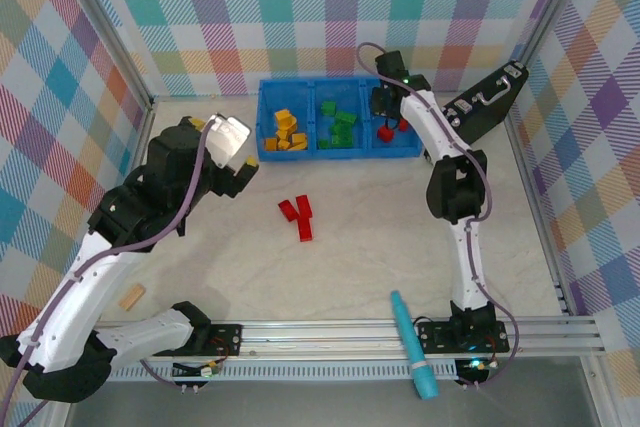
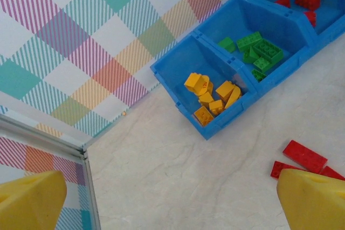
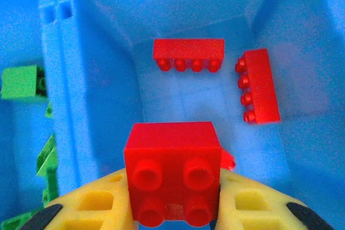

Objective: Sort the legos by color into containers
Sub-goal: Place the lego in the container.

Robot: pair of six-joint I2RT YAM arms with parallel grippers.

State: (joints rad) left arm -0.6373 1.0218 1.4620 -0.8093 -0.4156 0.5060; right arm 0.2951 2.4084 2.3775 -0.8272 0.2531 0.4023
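The pale table (image 1: 380, 267) lies bare across most of its middle and near side, so both arms have room, with walls close on the left, right and far edges. The blue tray (image 1: 340, 154) sits against the far wall.

The right gripper (image 3: 172, 203) hangs over the tray's right compartment, its jaws closed tight on a square red brick (image 3: 172, 171) with its four studs showing. Beyond those jaws two long red bricks (image 3: 188, 55) lie on the compartment floor, apart from each other. Just left of the jaws rises the divider wall, with green bricks (image 3: 21, 82) on its far side.

The left gripper (image 2: 172, 197) has its jaws spread wide with nothing between them, above open table. Ahead of them stands the tray's corner, with the yellow bricks (image 2: 213, 98) heaped in the nearest compartment. Loose red bricks (image 2: 304, 156) lie on the table just beside its right finger (image 2: 312, 200).
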